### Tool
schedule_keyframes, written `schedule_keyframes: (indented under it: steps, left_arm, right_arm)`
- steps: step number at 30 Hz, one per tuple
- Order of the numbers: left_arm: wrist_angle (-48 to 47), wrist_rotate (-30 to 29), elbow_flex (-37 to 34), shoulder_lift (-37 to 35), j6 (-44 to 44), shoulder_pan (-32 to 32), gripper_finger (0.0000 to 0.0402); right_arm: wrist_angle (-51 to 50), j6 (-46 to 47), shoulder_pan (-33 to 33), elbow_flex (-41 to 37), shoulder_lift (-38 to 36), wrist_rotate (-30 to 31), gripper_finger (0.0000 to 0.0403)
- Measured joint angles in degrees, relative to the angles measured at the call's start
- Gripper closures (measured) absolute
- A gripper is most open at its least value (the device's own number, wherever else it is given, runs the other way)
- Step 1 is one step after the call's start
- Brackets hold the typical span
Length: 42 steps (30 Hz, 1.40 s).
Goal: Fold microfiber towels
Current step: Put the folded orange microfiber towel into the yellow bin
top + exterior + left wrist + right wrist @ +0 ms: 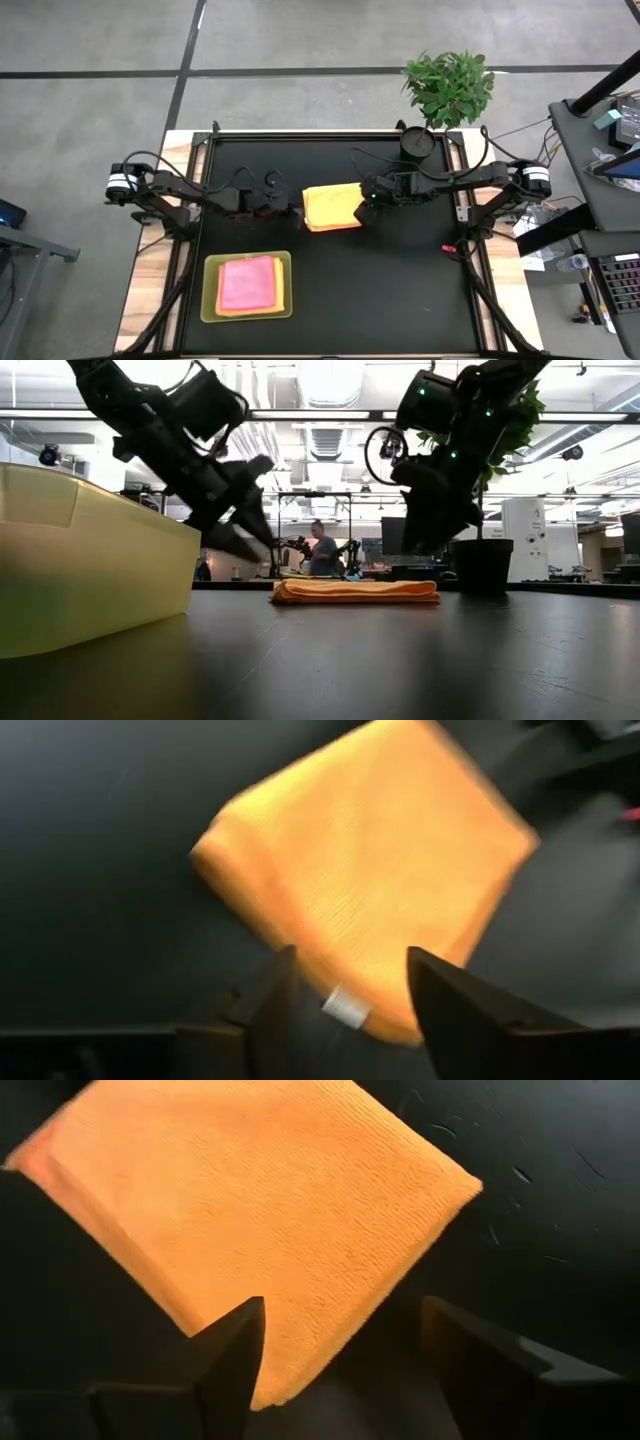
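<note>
A folded orange microfiber towel (pixel 332 207) lies flat on the black table (pixel 400 290), near its middle; the low view shows it as a low flat stack (pixel 355 591). My left gripper (pixel 291 206) hovers open just off the towel's left edge, with the towel's near corner and a white tag (pixel 345 1005) showing between its fingers (pixel 270 1005). My right gripper (pixel 366 195) hovers open at the towel's right edge (pixel 330 1280). In the low view both grippers (pixel 245 530) (pixel 435 520) stand above the towel. A pink towel (pixel 247 282) lies on top of other folded towels in the tray.
A translucent lime-green tray (pixel 210 300) sits at the near left of the table and looms large in the low view (pixel 90 560). A potted plant (pixel 450 85) stands at the far right corner. A small red item (pixel 450 248) lies by the right edge.
</note>
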Motion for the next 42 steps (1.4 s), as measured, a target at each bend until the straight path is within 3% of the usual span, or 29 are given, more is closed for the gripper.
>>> schedule_keyframes:
  steps: [5, 9, 19, 35, 42]
  left_arm:
    - [-2.1, -2.4, 0.0, 0.7, -7.1, 1.1, 0.0155]
    - [1.7, -1.4, 0.4, 3.5, -7.2, 2.5, 0.0124]
    - [8.5, 1.8, 2.7, 12.8, -8.8, 2.9, 0.0121]
    - [14.5, 1.5, 3.5, 17.5, -10.0, 3.0, 0.0121]
    - [14.5, 1.5, 4.0, 18.8, -10.1, 3.0, 0.0158]
  right_arm:
    - [0.8, 0.0, -0.6, -1.4, 0.0, 0.0, 0.0132]
    - [3.7, 0.0, -0.6, -3.2, 0.0, 0.0, 0.0126]
    - [9.8, 3.0, -1.0, -6.9, 0.1, 0.0, 0.0126]
    - [24.1, 6.8, -2.7, -15.4, 0.1, 0.4, 0.0128]
    - [28.7, 9.0, -2.7, -18.2, 0.1, 0.4, 0.0136]
